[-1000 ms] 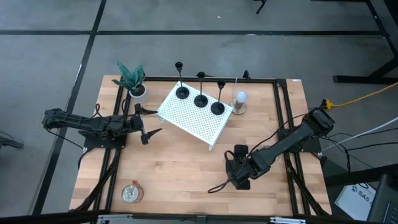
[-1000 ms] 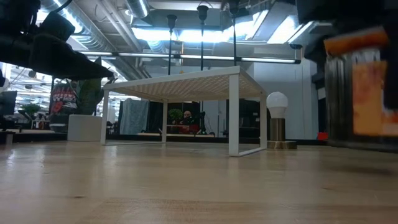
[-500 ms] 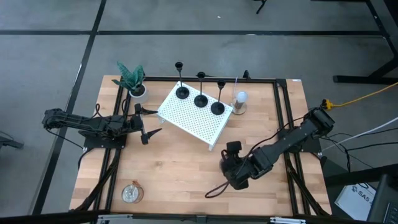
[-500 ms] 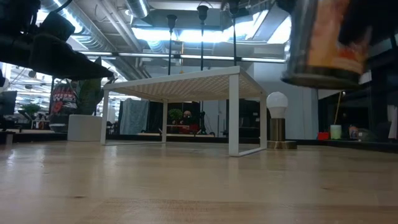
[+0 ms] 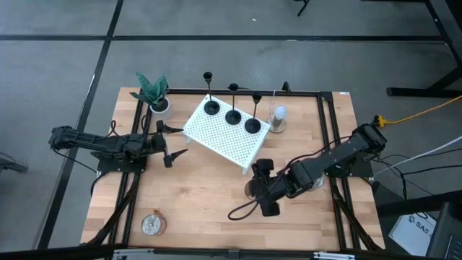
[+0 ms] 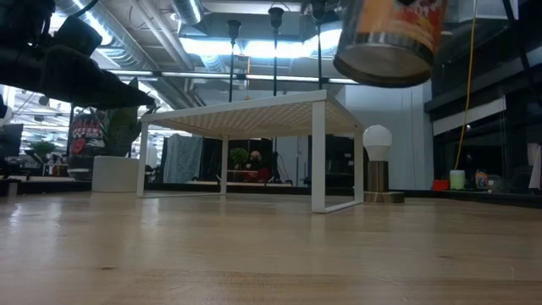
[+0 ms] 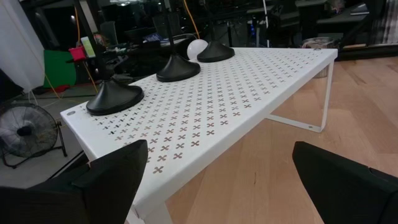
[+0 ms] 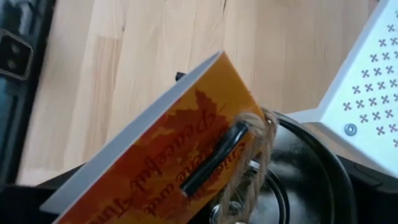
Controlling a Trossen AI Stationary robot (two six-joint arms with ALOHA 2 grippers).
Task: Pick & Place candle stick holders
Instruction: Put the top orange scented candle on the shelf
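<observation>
Three candle stick holders [image 5: 232, 115] stand in a row on the white perforated rack [image 5: 225, 133], none gripped.
The right pincer [image 5: 261, 189] carries a tin with an orange tag [image 6: 391, 38] above the worktop [image 5: 202, 195], close to the rack's corner; swinging nearer could clip the rack and topple the holders. Left pincer [image 5: 173, 144] waits open beside the rack. A bulb lamp [image 5: 279, 118] and potted plant [image 5: 154, 92] crowd the rack's far ends.

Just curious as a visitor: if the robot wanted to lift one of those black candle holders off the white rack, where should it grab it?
Probably the thin upright stem of the nearest candle holder, approached level from the side. Its round base lies flat on the white rack, leaving no edge to pinch. The left gripper is open and faces the rack.
</observation>
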